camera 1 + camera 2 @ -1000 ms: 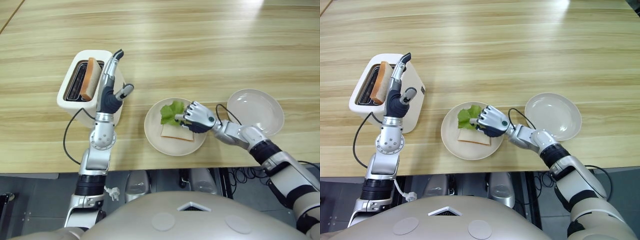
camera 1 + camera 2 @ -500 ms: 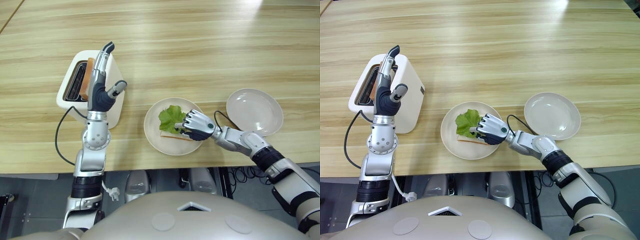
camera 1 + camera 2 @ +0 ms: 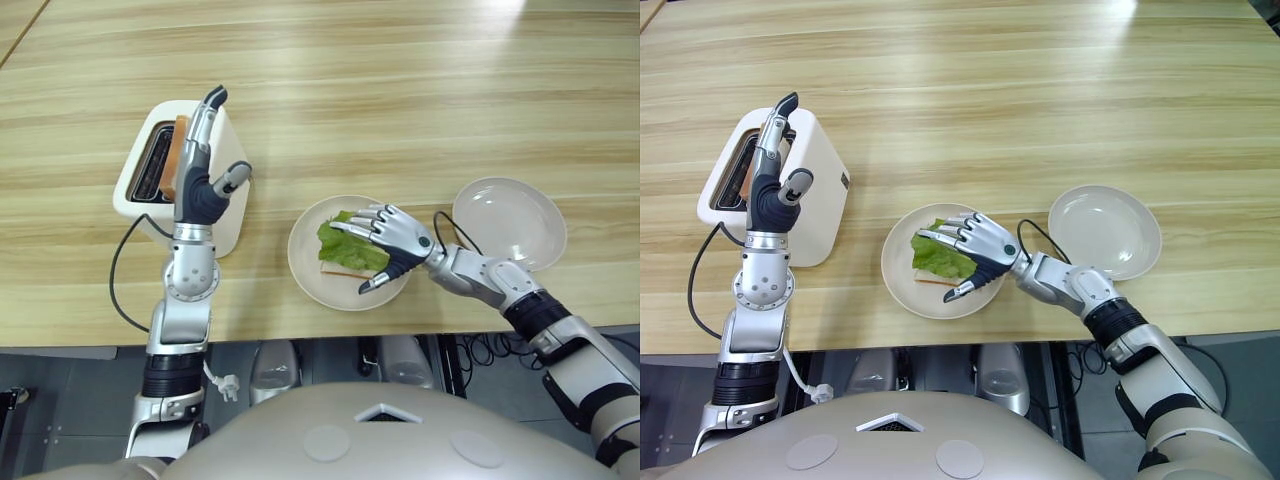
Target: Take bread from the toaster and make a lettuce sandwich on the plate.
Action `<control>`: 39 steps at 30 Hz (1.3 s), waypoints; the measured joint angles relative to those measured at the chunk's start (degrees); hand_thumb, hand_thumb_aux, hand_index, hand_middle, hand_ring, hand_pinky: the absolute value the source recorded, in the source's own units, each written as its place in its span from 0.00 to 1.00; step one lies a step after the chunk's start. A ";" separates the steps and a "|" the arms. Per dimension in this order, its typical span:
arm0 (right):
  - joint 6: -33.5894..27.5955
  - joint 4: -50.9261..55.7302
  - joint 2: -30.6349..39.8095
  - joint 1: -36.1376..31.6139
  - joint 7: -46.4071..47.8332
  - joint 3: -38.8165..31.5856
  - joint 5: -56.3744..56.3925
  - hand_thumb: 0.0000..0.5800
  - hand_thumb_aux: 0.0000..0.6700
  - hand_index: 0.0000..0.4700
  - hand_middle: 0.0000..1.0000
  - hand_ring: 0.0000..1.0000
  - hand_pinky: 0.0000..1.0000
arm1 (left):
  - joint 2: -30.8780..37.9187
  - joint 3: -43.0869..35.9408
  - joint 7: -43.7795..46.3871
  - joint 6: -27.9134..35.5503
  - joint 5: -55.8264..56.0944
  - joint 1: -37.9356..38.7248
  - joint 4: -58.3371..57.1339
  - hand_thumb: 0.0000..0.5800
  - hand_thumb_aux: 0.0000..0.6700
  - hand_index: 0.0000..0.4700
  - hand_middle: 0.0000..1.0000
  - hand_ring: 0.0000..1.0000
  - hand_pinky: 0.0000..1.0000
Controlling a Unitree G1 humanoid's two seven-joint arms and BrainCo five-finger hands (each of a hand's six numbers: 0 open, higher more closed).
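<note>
Right hand (image 3: 397, 234) has opened; lettuce (image 3: 347, 250) covers most of the bread (image 3: 338, 270)

Head stereo pair, looking down onto table (image 3: 420, 90), near; scenes almost identical

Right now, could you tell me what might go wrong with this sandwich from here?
1. The right hand is spread open just over the lettuce, which lies loose on the bread on the plate; a finger could drag the leaf off on leaving.
2. The left hand is by the slice in the toaster, fingers straight, not gripping; a weak grasp may drop the slice or shift the toaster.
</note>
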State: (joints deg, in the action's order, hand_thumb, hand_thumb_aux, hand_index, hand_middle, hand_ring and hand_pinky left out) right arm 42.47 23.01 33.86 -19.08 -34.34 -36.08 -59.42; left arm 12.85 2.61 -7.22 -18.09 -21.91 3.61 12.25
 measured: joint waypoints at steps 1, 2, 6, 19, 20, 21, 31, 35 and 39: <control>0.01 -1.07 0.00 0.11 0.48 0.50 0.23 0.00 0.00 0.00 0.33 0.33 0.33 | 0.17 0.33 -0.02 0.04 -0.08 0.01 0.18 0.00 0.00 0.00 0.00 0.00 0.00; 0.06 -2.00 -0.02 0.24 0.90 1.05 0.89 0.00 0.00 0.00 0.33 0.33 0.33 | 0.50 0.66 -0.13 0.13 -0.51 0.09 0.68 0.00 0.00 0.00 0.00 0.00 0.00; 0.12 -4.36 -0.44 1.07 2.46 3.86 4.59 0.00 0.00 0.00 0.33 0.33 0.33 | 2.13 4.13 -2.04 1.11 -4.17 0.67 5.29 0.00 0.00 0.00 0.00 0.00 0.00; -1.43 -3.34 -1.99 3.67 0.33 18.38 15.79 0.00 0.00 0.00 0.00 0.00 0.00 | 6.77 10.55 -8.32 13.15 -21.97 3.49 3.28 0.00 0.00 0.00 0.00 0.00 0.00; -1.53 -3.34 -1.92 4.16 0.24 19.41 16.11 0.00 0.00 0.00 0.00 0.00 0.00 | 6.79 10.19 -7.91 14.04 -22.53 3.61 2.47 0.00 0.00 0.00 0.00 0.00 0.00; -1.52 -3.35 -1.89 4.56 0.25 20.03 16.44 0.00 0.00 0.00 0.00 0.00 0.00 | 7.01 9.55 -7.41 15.05 -22.95 3.62 1.64 0.00 0.00 0.00 0.00 0.00 0.00; -1.16 -3.56 -3.42 6.35 -0.04 21.22 14.82 0.00 0.00 0.00 0.00 0.00 0.00 | 8.92 6.09 -2.09 20.63 -22.27 1.79 -4.88 0.06 0.03 0.03 0.00 0.00 0.00; -1.02 -3.55 -4.02 6.37 -0.16 21.23 14.30 0.00 0.00 0.00 0.00 0.00 0.00 | 9.26 5.84 -1.97 21.64 -21.88 1.35 -5.62 0.82 0.58 0.56 0.00 0.00 0.00; -1.00 -3.50 -4.25 6.71 -0.16 21.23 14.21 0.00 0.00 0.00 0.00 0.00 0.00 | 9.39 5.67 -2.70 22.14 -21.76 0.43 -5.69 0.95 0.77 0.76 0.00 0.00 0.00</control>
State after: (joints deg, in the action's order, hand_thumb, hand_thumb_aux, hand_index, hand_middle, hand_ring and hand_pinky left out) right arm 41.47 19.51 29.60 -12.37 -34.49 -14.85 -45.21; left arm 22.24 8.28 -9.92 4.05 -43.67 4.04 6.56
